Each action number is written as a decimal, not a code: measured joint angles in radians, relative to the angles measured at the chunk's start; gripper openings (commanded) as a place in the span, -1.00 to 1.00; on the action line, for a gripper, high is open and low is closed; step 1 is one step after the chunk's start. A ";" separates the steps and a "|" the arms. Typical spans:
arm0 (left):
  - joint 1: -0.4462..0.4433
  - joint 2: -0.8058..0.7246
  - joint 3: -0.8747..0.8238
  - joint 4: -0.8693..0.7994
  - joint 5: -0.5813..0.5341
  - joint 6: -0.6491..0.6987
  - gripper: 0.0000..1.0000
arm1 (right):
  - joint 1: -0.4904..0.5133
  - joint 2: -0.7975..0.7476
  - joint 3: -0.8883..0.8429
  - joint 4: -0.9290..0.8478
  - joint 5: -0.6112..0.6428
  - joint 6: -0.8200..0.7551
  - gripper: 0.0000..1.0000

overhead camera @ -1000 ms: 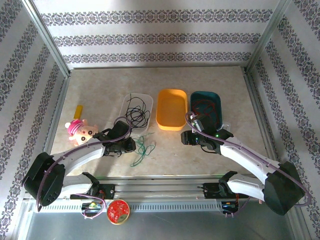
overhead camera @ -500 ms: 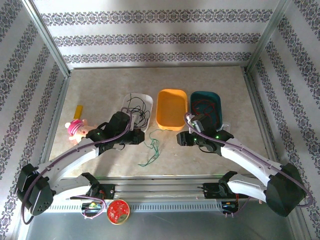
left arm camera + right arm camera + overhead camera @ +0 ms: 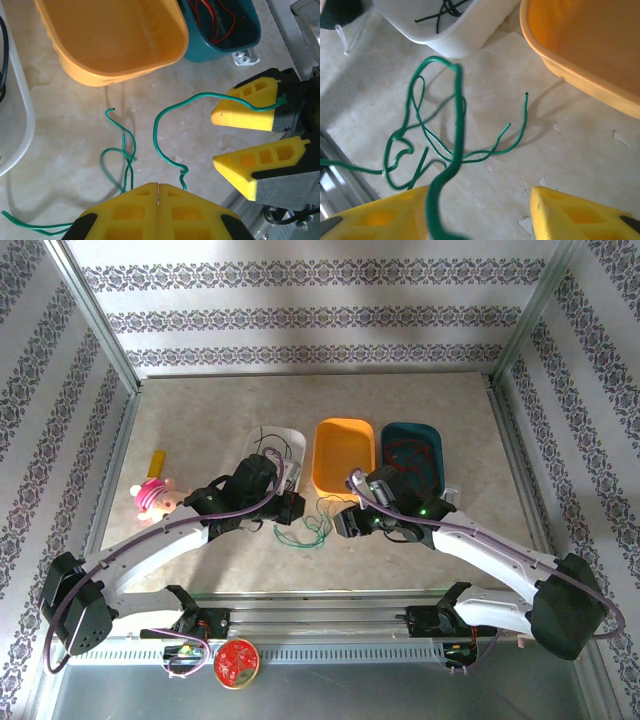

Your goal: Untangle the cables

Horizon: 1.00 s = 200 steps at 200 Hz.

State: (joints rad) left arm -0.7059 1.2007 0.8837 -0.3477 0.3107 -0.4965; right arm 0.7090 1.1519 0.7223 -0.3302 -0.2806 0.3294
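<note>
Both arms have swung inward, dragging the thin green wire (image 3: 305,530) rightward to just near of the orange plastic tray (image 3: 345,455)
Left gripper (image 3: 158,186) jaws together, empty; right gripper (image 3: 477,192) faces it, jaws apart, wire draped over one finger (image 3: 380,217)

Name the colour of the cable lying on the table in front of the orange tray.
Green. The cable shows best in the right wrist view.

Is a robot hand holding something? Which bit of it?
The left gripper holds nothing. The right gripper is open, the cable just draped over one finger.
</note>
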 measured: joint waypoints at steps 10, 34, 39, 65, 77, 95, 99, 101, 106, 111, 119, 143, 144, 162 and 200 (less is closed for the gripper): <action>0.000 0.003 0.010 0.000 -0.008 0.000 -1.00 | 0.000 -0.001 0.000 0.003 -0.026 -0.006 0.06; 0.000 0.022 0.034 0.001 -0.029 0.000 -1.00 | 0.036 0.017 0.007 -0.002 -0.088 -0.030 0.06; 0.000 0.026 0.039 0.001 -0.032 0.000 -1.00 | 0.051 0.026 0.012 -0.005 -0.097 -0.037 0.06; 0.000 0.035 0.046 0.001 -0.035 0.000 -1.00 | 0.116 0.085 0.051 -0.024 -0.126 -0.068 -0.03; 0.000 0.035 0.048 0.001 -0.035 0.000 -1.00 | 0.130 0.114 0.068 -0.029 -0.129 -0.080 -0.29; 0.000 0.034 0.051 0.001 -0.035 0.000 -1.00 | 0.132 0.146 0.081 -0.034 -0.112 -0.098 -0.66; 0.000 0.034 0.052 0.001 -0.035 0.000 -1.00 | 0.131 0.148 0.081 -0.035 -0.103 -0.090 -0.71; 0.000 0.033 0.052 0.001 -0.035 0.000 -1.00 | 0.131 0.150 0.081 -0.035 -0.099 -0.098 -0.74; 0.000 0.032 0.053 0.001 -0.035 0.000 -1.00 | 0.131 0.151 0.081 -0.039 -0.089 -0.093 -0.79; 0.000 0.029 0.053 0.001 -0.035 0.000 -1.00 | 0.131 0.151 0.081 -0.039 -0.076 -0.090 -0.85; 0.000 0.025 0.053 0.001 -0.034 0.000 -1.00 | 0.128 0.150 0.081 -0.039 -0.060 -0.091 -0.91; 0.000 0.009 0.053 0.001 -0.031 0.000 -1.00 | 0.108 0.143 0.079 -0.030 -0.026 -0.090 -0.91; 0.000 0.008 0.053 0.001 -0.030 0.000 -1.00 | 0.106 0.141 0.079 -0.029 -0.025 -0.090 -0.90; 0.000 0.002 0.052 0.001 -0.031 0.000 -1.00 | 0.092 0.115 0.071 -0.024 -0.024 -0.085 -0.55; 0.000 0.001 0.053 0.001 -0.039 0.000 -1.00 | 0.090 0.048 0.050 -0.014 -0.056 -0.091 -0.01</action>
State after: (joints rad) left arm -0.7059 1.2015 0.9363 -0.3470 0.2718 -0.4965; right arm 0.7990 1.1995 0.7727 -0.3439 -0.3363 0.2382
